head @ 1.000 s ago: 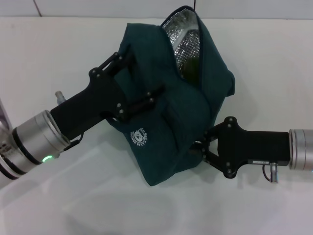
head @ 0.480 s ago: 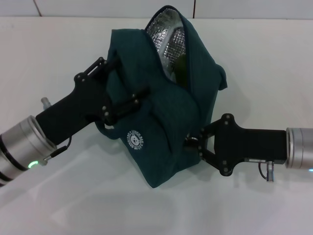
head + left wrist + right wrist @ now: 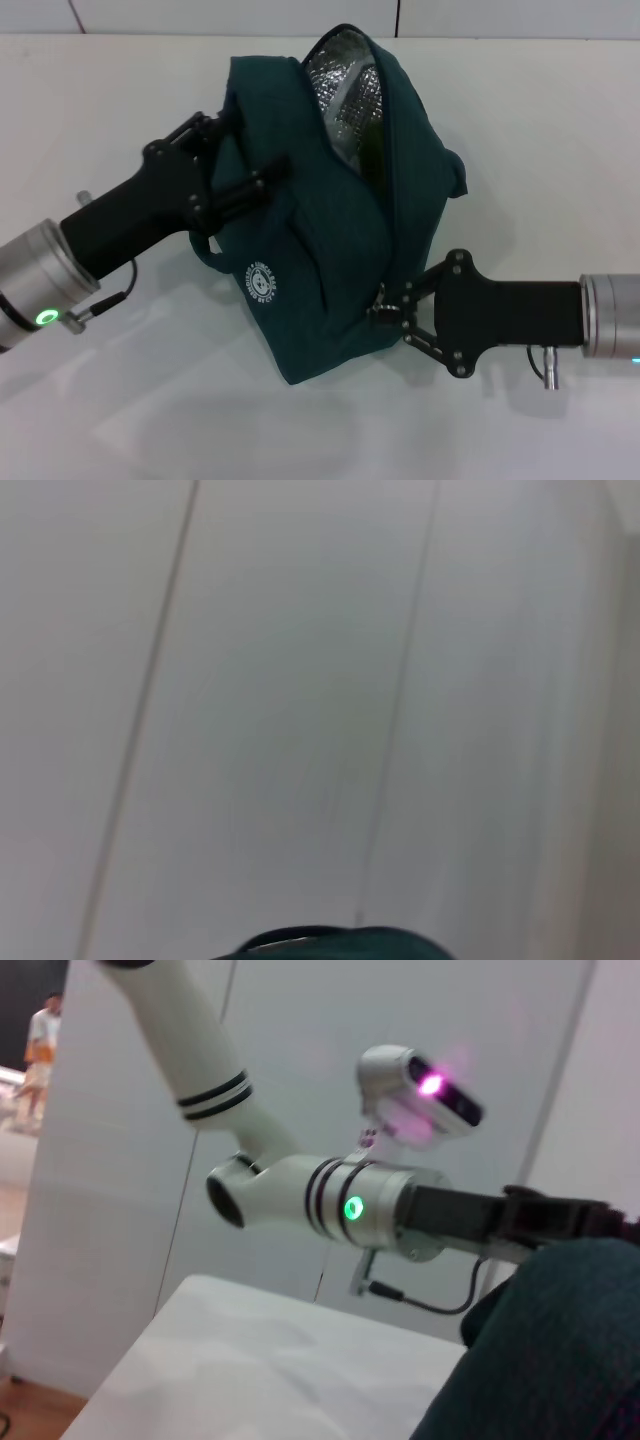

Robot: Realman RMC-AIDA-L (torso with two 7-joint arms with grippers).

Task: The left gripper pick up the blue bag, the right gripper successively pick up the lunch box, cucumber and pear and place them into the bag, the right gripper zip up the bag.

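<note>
The blue bag [image 3: 330, 240] rests tilted on the white table [image 3: 560, 130], its mouth gaping at the upper end so the silver lining [image 3: 345, 85] shows, with a green shape — likely the cucumber [image 3: 370, 140] — just inside. The lunch box and the pear I cannot see; I judge they are already in.

My left gripper [image 3: 235, 175] is open at the bag's upper flank, beside the loop handle [image 3: 210, 255]. My right gripper [image 3: 392, 305] sits at the bag's lower end, fingers pinched together on the metal zip pull [image 3: 383, 300].

What matters for the move ahead: the zip seam [image 3: 390, 190] runs from my right gripper along the bag's long axis toward the open mouth — away from my body, leaning a little to my left. So the pull must travel along that line, away from me, while the left gripper braces the fabric against it.
</note>
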